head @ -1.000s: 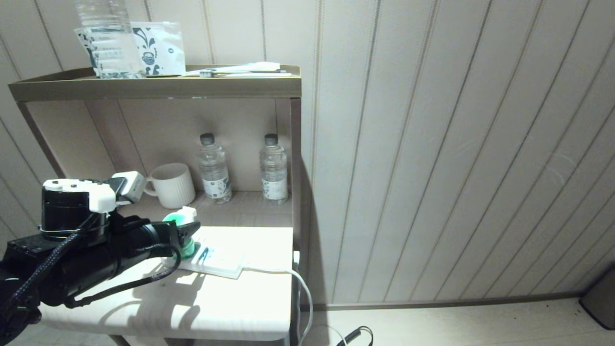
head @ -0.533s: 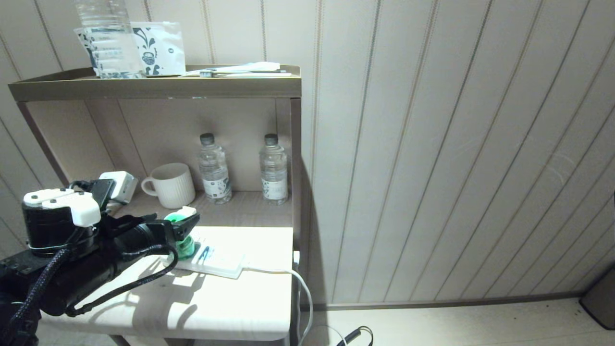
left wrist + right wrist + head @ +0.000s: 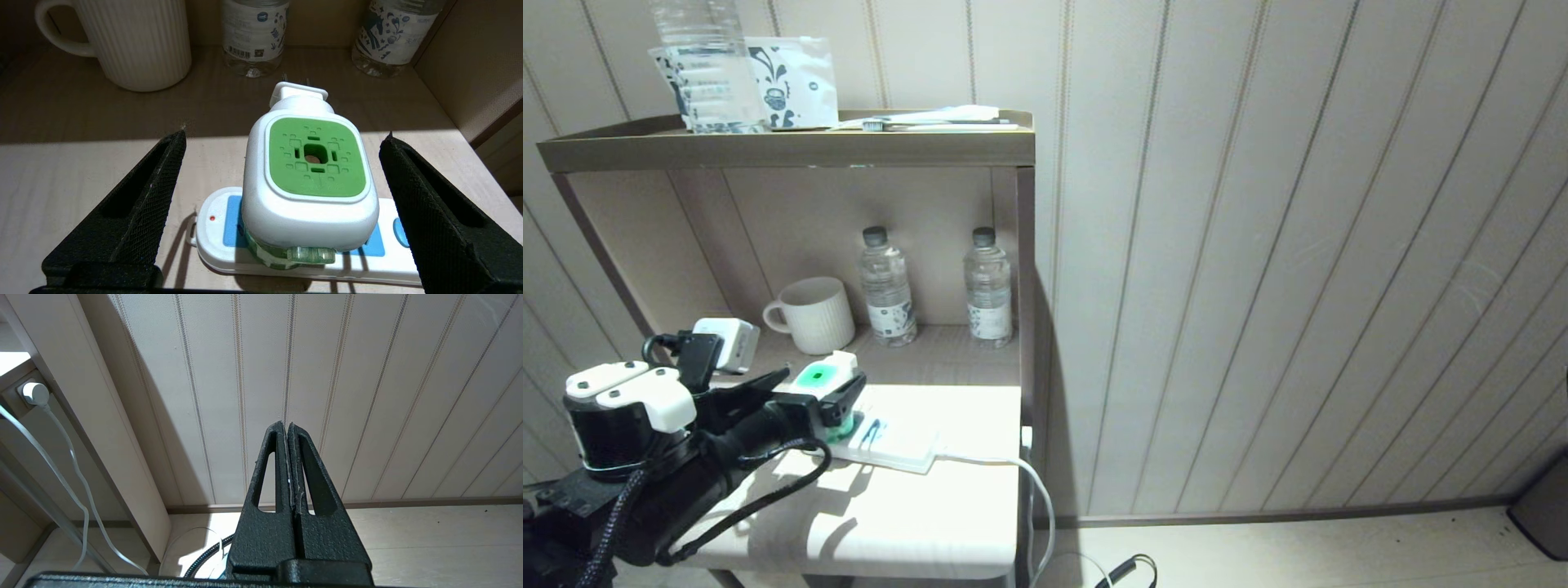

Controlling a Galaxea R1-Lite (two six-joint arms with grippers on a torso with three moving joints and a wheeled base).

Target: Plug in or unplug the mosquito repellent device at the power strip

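The left gripper (image 3: pixel 282 175) has its black fingers (image 3: pixel 135 204) spread wide on either side of the white mosquito repellent device with a green square top (image 3: pixel 310 179), touching neither side. The device stands on the flat white power strip with blue socket panels (image 3: pixel 220 245), its plug prongs pointing toward the water bottles. The strip lies on the pale bench (image 3: pixel 890 514). The right gripper (image 3: pixel 287 428), fingers pressed together, points at the panelled wall.

left end effector (image 3: pixel 282 143) spread wide, fingers pointing forward and down; right end effector (image 3: pixel 287 428) pressed closed, parked low.
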